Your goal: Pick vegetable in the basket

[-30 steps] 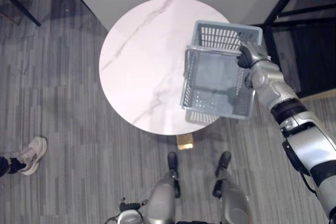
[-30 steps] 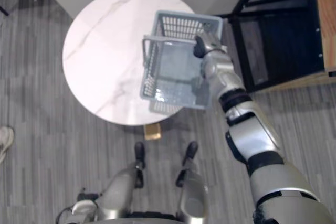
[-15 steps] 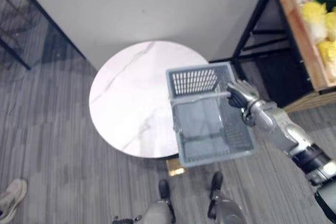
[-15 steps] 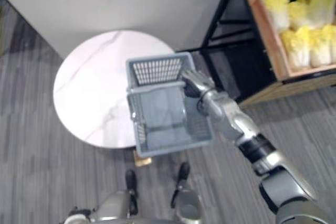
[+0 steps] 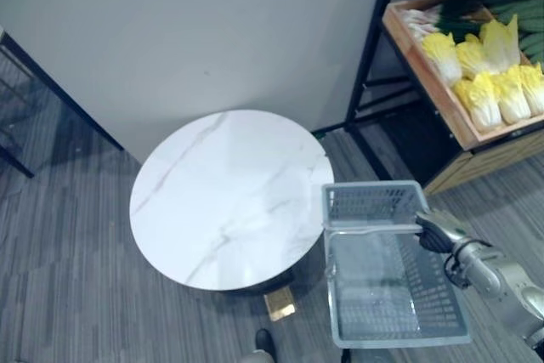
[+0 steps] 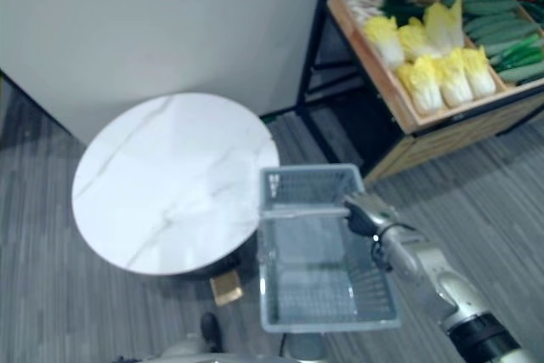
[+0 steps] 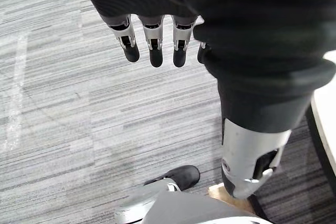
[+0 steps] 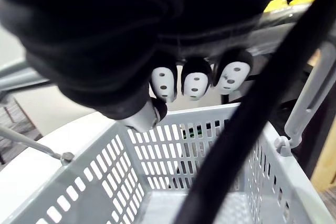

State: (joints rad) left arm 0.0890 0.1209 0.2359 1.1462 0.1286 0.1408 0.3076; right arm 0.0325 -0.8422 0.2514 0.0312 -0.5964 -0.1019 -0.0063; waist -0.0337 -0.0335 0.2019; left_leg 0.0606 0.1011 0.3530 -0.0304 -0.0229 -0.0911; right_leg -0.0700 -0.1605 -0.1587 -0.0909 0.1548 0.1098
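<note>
One hand does the work: the right hand [image 5: 435,231] has its fingers curled round the thin handle [image 5: 370,229] of the grey basket [image 5: 371,203], which hangs from it empty, just beside the round marble surface [image 5: 225,193]. The left hand [image 7: 154,40] hangs over the floor [image 7: 52,103] with fingers relaxed, holding nothing. The vegetables lie well apart from the basket in a wooden crate [image 6: 372,61]: pale yellow cabbages [image 6: 425,78], with green cucumbers [image 6: 489,14] beyond them. The step in hand looks like carrying the basket toward the produce; nothing is picked yet. The next move likely calls for bringing the basket close beside the crate, then reaching the free left hand for a cabbage.
</note>
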